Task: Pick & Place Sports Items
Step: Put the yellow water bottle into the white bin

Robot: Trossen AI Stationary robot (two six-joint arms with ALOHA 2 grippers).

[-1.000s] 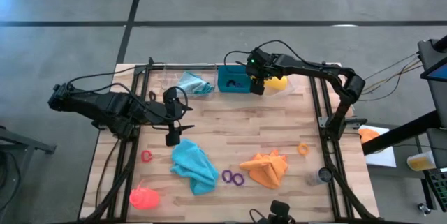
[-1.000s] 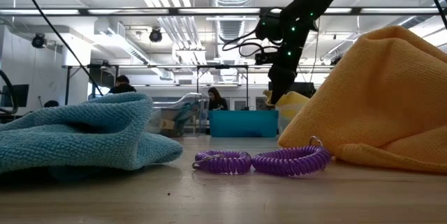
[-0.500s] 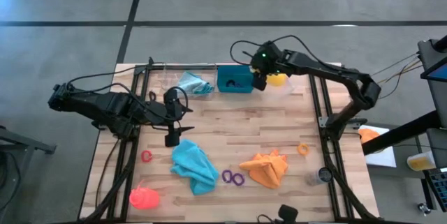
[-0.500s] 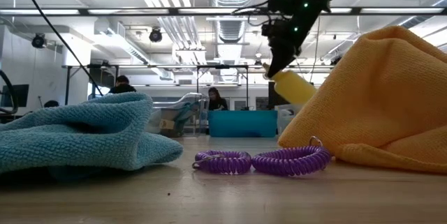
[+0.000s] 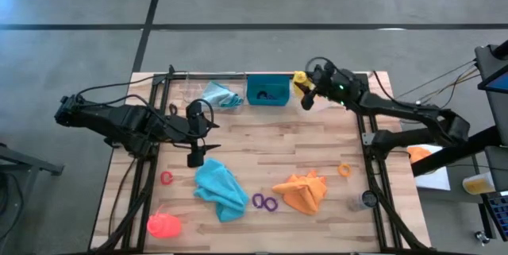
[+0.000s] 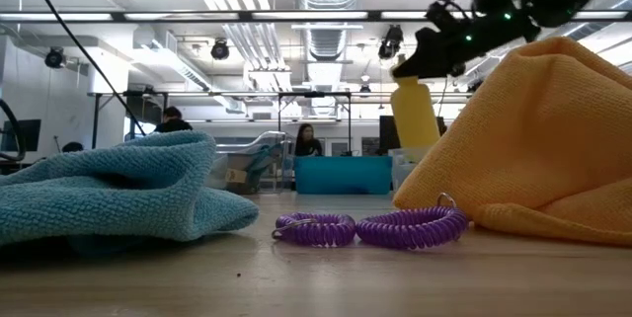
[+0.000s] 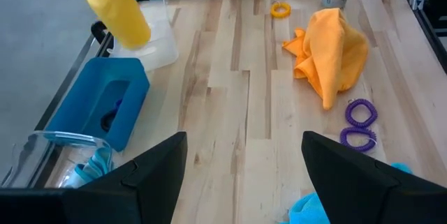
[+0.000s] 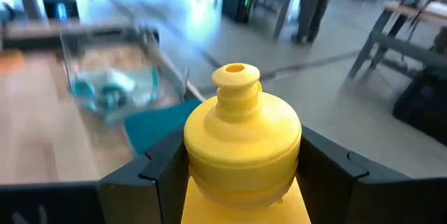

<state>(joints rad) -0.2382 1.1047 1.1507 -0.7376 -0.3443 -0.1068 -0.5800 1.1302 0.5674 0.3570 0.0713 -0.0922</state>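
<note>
You're carrying the yellow bottle (image 5: 300, 79) clamped in the right gripper (image 5: 308, 94) beside the teal bin (image 5: 266, 90); left gripper (image 5: 195, 157) idling wide open; next, line up over a drop spot.

high cam looks straight down, low cam sits at table level right by the purple rings (image 6: 370, 228), both show them.
</note>
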